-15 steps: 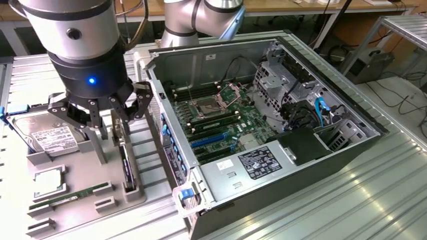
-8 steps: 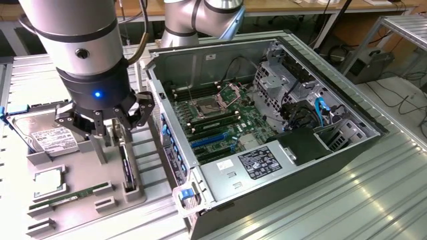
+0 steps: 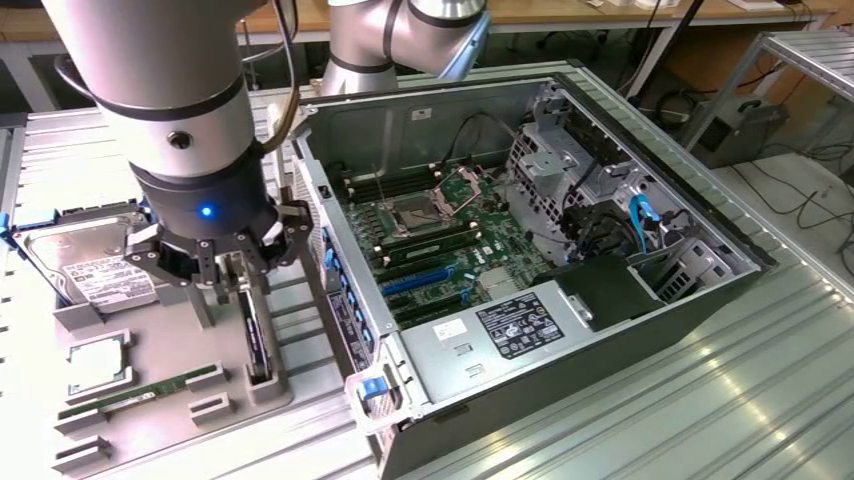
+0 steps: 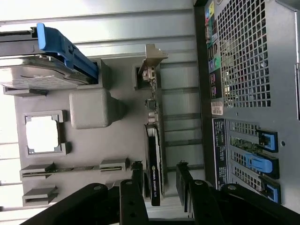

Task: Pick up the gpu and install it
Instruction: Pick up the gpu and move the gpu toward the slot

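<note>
Exterior view: the largest thing is the open computer case, lying on its side on the ribbed metal surface at the exterior view's right. Its motherboard faces up, with blue expansion slots toward the near end and a bundle of cables at the far right. The case's left wall stands upright between the motherboard and the parts beside it.

The robot arm hangs over the grey parts tray, which sits just beside the case on the exterior view's left. On the tray's far left lies the silver hard drive. Nearer are a square processor chip and a narrow green memory stick.

The gpu stands on its long edge in a slot at the tray's right side, close to the case wall.

In the wrist view the gpu shows as a thin black card with its silver bracket at the end away from the gripper. The fingers are spread apart on either side of the card's end, with a gap showing on each side, so they grip nothing. A raised grey block on the tray sits near the card on one side. The perforated rear of the case, with its blue latches, is close on the other.
</note>
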Available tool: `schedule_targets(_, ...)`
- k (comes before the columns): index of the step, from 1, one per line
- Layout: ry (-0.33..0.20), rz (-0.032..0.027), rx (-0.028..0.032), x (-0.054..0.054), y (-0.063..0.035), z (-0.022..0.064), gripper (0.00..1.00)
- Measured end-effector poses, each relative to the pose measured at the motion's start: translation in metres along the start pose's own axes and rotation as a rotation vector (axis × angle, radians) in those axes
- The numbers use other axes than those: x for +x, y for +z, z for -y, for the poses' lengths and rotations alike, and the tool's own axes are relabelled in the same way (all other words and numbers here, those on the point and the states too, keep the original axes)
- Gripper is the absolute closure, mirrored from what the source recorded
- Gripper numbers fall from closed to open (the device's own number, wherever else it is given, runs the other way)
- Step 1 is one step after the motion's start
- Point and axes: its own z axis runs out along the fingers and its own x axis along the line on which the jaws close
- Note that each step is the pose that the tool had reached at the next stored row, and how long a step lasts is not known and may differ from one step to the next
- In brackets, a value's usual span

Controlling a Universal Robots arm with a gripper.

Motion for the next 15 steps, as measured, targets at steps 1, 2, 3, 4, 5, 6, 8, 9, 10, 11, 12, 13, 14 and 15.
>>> schedule_targets(1,0.000,0.0000,0.0000,0.000,0.0018,0.0001,0.58)
schedule_targets(2,0.000,0.0001,-0.0001,0.000,0.0045,0.0002,0.58)
schedule_targets(3,0.000,0.0001,-0.0001,0.000,0.0062,0.0002,0.58)
schedule_targets(4,0.000,0.0001,-0.0001,0.000,0.0092,0.0003,0.58)
schedule_targets(5,0.000,0.0001,-0.0001,0.000,0.0114,0.0004,0.58)
schedule_targets(6,0.000,0.0001,-0.0001,0.000,0.0132,0.0005,0.58)
schedule_targets(8,0.000,0.0001,0.0000,0.000,0.0172,0.0006,0.58)
schedule_targets(9,0.000,0.0000,0.0000,0.000,0.0203,0.0004,0.58)
schedule_targets(10,0.000,0.0001,-0.0001,0.000,0.0232,0.0001,0.58)
schedule_targets(11,0.000,0.0000,0.0000,0.001,0.0258,-0.0007,0.58)
schedule_targets(12,0.000,0.0001,0.0000,0.001,0.0278,-0.0013,0.58)
schedule_targets(13,0.000,0.0000,0.0000,0.001,0.0305,-0.0024,0.58)
schedule_targets(14,0.000,0.0001,-0.0001,0.001,0.0333,-0.0034,0.58)
schedule_targets(15,0.000,0.0001,0.0000,0.001,0.0352,-0.0041,0.58)
